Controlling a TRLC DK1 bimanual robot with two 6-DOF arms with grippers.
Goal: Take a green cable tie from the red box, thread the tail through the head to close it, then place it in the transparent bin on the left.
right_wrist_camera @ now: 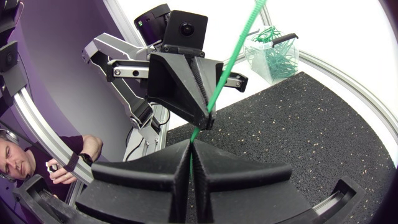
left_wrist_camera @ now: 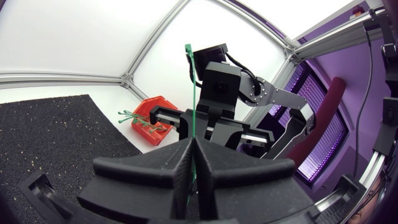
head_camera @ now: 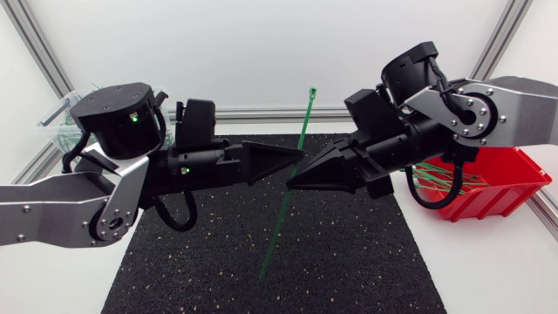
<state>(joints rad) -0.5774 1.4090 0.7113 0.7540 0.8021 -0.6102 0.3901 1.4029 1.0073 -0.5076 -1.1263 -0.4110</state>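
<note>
Tie [head_camera: 279,218] prob. light, springy, slick; L gripper [head_camera: 301,155] & R gripper [head_camera: 289,183] both clamped mid-strap; best hold nearer tail.

Silver-grey links [head_camera: 52,205], black joints [head_camera: 113,126], looping black cables [head_camera: 413,194].

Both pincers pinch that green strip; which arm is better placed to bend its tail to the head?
Probably the right. The right pincer grips the cable tie on the tail side of the left pincer, so the long free tail is nearest it; the left sits nearer the head.
</note>
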